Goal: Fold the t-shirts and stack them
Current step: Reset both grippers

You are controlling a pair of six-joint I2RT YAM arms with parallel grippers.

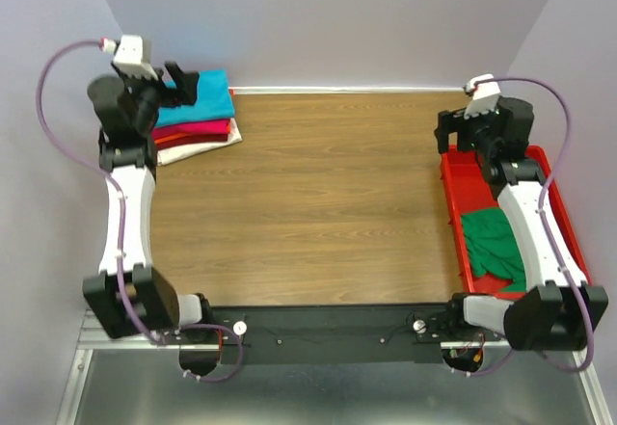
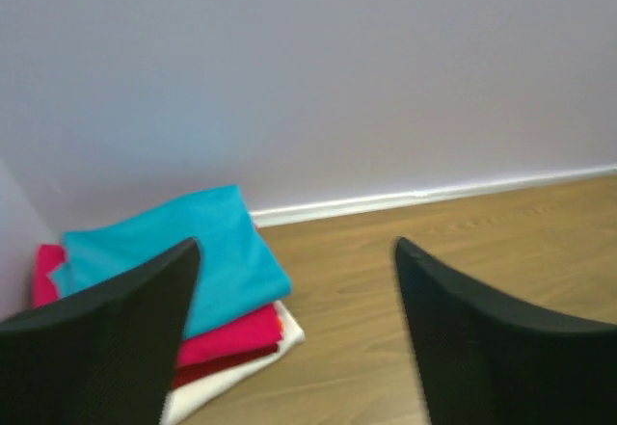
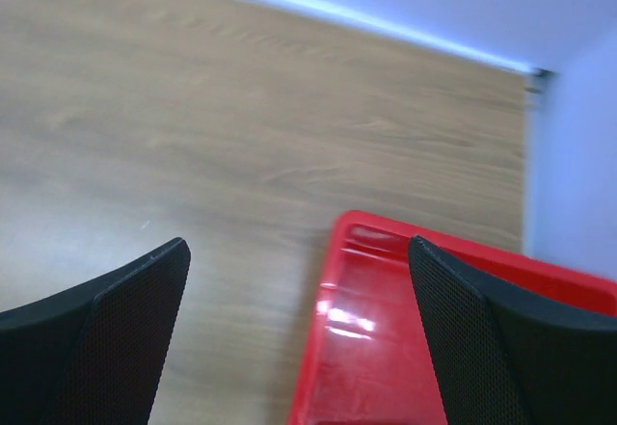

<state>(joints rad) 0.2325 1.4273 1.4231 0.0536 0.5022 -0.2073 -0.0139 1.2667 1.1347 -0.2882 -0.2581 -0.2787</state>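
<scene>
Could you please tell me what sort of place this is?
Probably a robot lab bench: a left arm and right arm mounted at a wood table, plain walls close around, a stack of folded shirts and a red tray.

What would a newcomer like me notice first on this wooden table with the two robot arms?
Most likely the neat stack of folded cloth t-shirts in the far left corner, a teal one on top of magenta, orange-red and cream layers, with the left gripper open close by it. Next comes the bright red plastic tray at the table's right edge, with a crumpled green t-shirt lying in it.
</scene>
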